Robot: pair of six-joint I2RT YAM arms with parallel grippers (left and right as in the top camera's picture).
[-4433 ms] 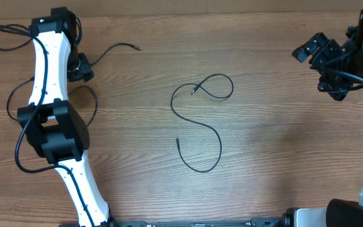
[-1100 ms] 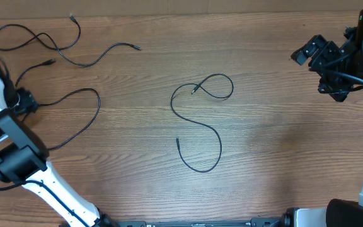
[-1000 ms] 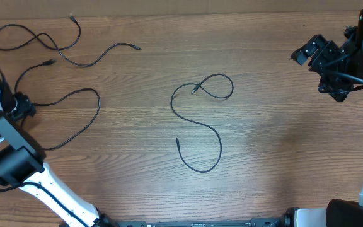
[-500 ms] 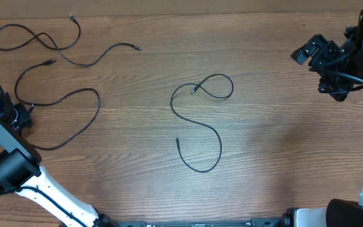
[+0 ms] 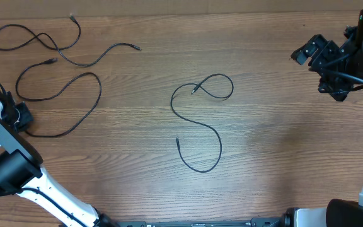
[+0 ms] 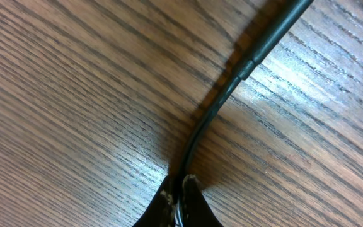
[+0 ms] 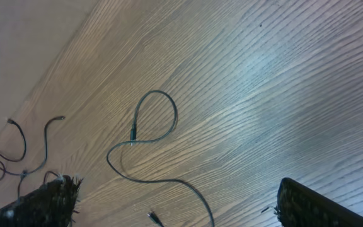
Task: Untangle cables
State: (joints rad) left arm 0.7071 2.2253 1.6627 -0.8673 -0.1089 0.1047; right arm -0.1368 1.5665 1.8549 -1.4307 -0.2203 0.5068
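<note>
Now three thin black cables lie apart on the brown wood-grain table. The S-shaped centre cable runs near to far, its far plug tucked inside its own loop. The wavy far-left cable stretches left to right, crossing itself. The looped left cable ends pinched between the closed fingertips of the left gripper. The right gripper hangs spread wide, holding nothing.

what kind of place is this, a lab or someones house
Most likely a robot lab bench: a wood-grain table, a robot arm at each side, and only loose black cables laid out. The room beyond isn't shown.
</note>
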